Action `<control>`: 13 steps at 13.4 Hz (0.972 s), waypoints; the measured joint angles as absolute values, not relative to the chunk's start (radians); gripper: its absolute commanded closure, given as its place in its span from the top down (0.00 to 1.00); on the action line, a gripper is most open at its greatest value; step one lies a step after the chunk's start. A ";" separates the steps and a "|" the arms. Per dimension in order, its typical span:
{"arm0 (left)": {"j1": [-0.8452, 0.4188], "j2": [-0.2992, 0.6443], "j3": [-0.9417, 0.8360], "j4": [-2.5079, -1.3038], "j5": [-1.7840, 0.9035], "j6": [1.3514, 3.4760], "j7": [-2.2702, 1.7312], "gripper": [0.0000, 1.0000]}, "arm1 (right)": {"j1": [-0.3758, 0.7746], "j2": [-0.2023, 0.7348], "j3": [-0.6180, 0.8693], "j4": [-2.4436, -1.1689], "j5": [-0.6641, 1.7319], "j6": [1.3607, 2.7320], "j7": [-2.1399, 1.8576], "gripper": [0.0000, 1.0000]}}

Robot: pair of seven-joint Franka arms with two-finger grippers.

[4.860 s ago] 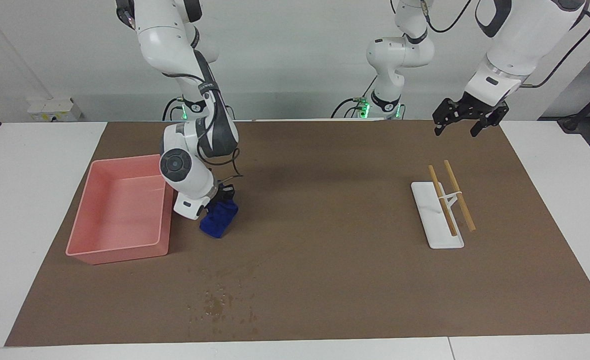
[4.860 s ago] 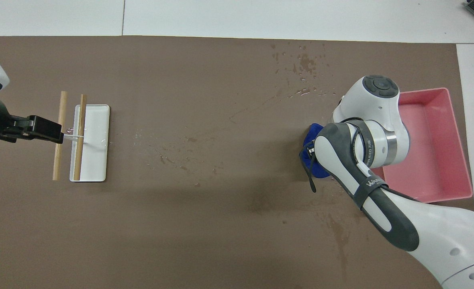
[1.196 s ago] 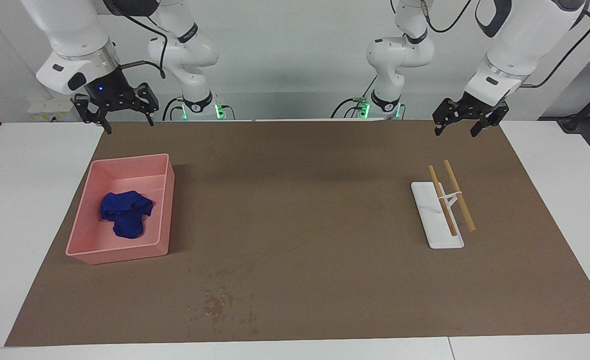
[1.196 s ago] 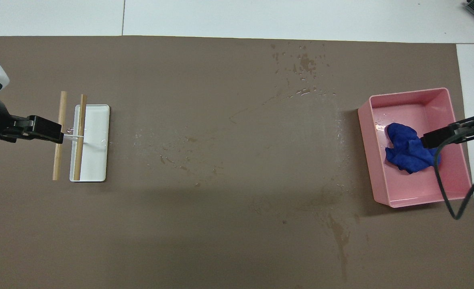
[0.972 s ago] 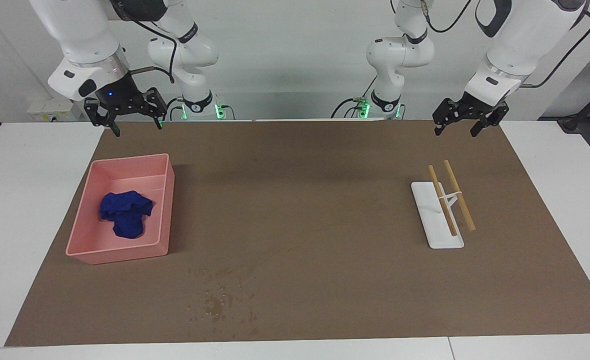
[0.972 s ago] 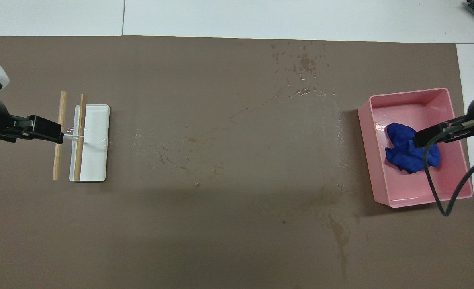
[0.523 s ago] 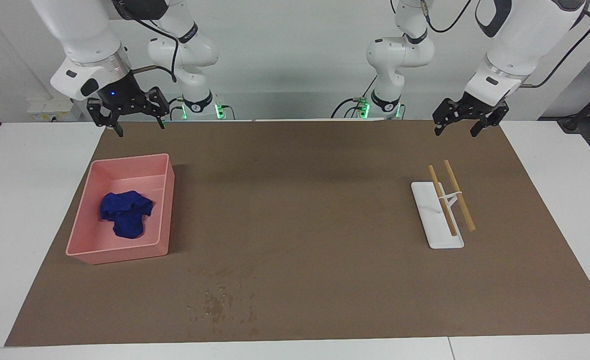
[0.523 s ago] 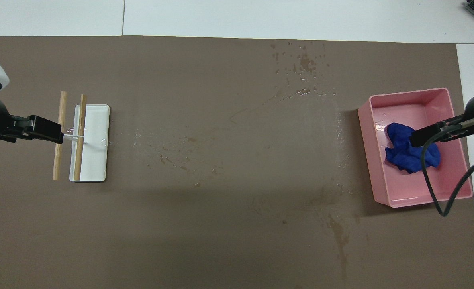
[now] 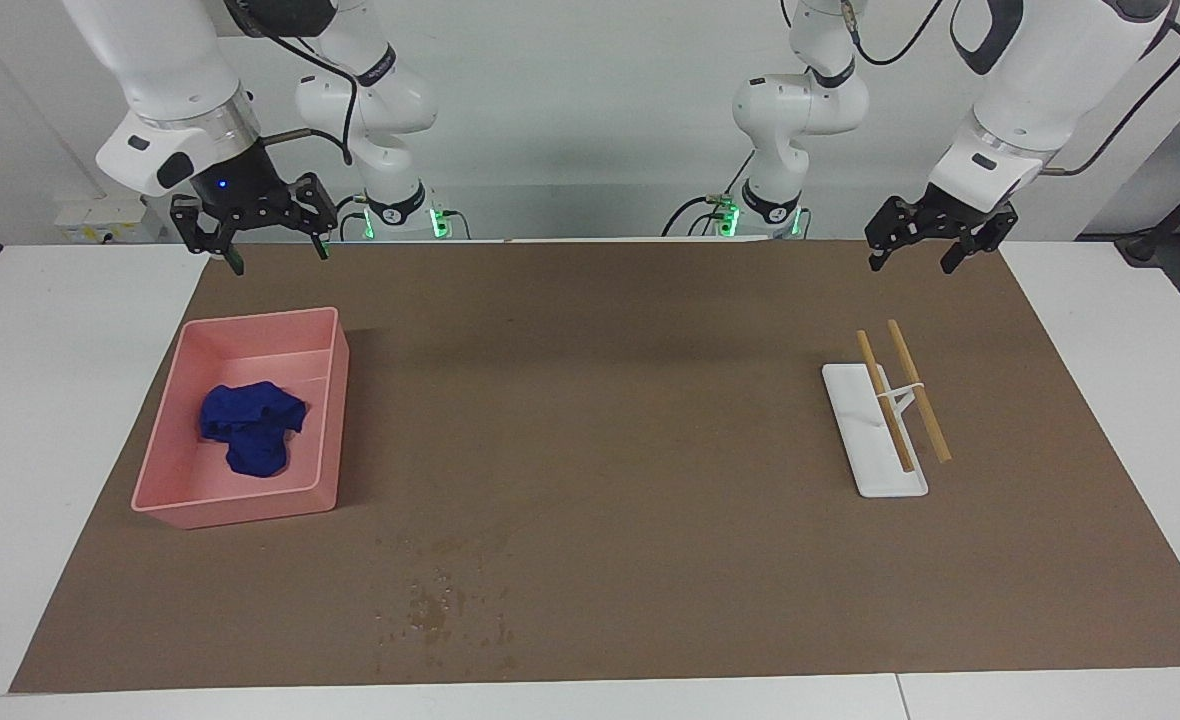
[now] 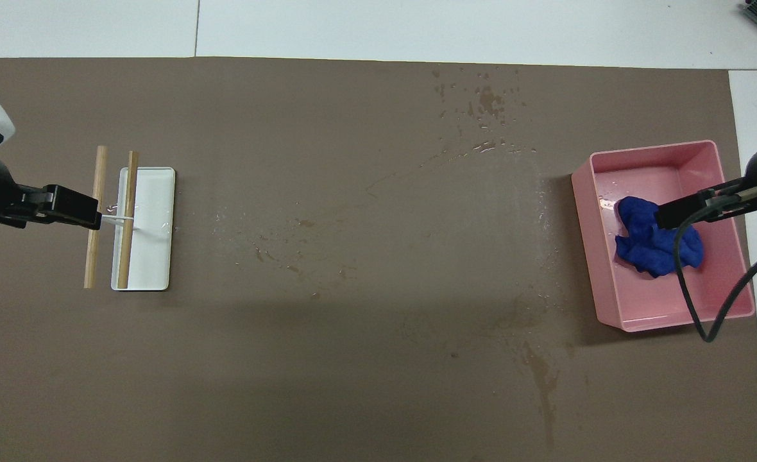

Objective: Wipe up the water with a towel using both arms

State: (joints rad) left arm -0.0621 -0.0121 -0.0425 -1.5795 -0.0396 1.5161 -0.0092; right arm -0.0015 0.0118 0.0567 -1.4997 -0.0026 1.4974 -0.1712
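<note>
The royal-blue towel [image 9: 252, 428] lies crumpled in the pink bin [image 9: 260, 318] toward the right arm's end; it also shows in the overhead view [image 10: 651, 250] inside the bin [image 10: 651, 146]. The water [image 9: 440, 605] is a patch of dark specks on the brown mat, farther from the robots than the bin [image 10: 481, 99]. My right gripper [image 9: 280, 260] hangs open and empty, raised over the bin's end of the mat. My left gripper [image 9: 910, 266] waits open and empty, raised over its end of the mat [image 10: 93, 218].
A white tray [image 9: 875, 470] [image 10: 154, 256] with two wooden sticks [image 9: 918, 390] across it lies toward the left arm's end. Faint wet streaks cross the mat's middle [image 10: 301, 250]. Two slim arms with green-lit bases [image 9: 390, 210] stand at the robots' edge.
The right gripper, earlier shut on the towel beside the bin, has let it go in the bin and risen. In the last second it shifted slightly. The left arm has not moved.
</note>
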 measured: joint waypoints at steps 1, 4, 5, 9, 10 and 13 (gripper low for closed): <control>-0.062 -0.012 -0.043 -1.580 -0.040 1.516 -0.009 1.00 | -0.002 0.012 0.057 -1.500 -0.003 1.502 -0.171 1.00; -0.062 -0.012 -0.043 -1.580 -0.040 1.516 -0.009 1.00 | -0.006 0.013 0.056 -1.502 -0.003 1.514 -0.171 1.00; -0.062 -0.012 -0.043 -1.580 -0.040 1.516 -0.009 1.00 | -0.006 0.014 0.056 -1.503 -0.003 1.517 -0.170 1.00; -0.062 -0.012 -0.043 -1.580 -0.040 1.516 -0.009 1.00 | -0.006 0.026 0.055 -1.517 -0.003 1.546 -0.127 1.00; -0.062 -0.012 -0.043 -1.580 -0.040 1.516 -0.009 1.00 | -0.007 0.030 0.055 -1.519 -0.003 1.553 -0.126 1.00; -0.062 -0.012 -0.043 -1.580 -0.040 1.516 -0.009 1.00 | -0.011 0.036 0.053 -1.520 -0.003 1.562 -0.126 1.00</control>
State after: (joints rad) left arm -0.0621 -0.0121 -0.0425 -1.5795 -0.0396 1.5161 -0.0092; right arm -0.0109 0.0361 0.0531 -1.5197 -0.0027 1.5619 -0.1260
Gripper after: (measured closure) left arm 0.000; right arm 0.000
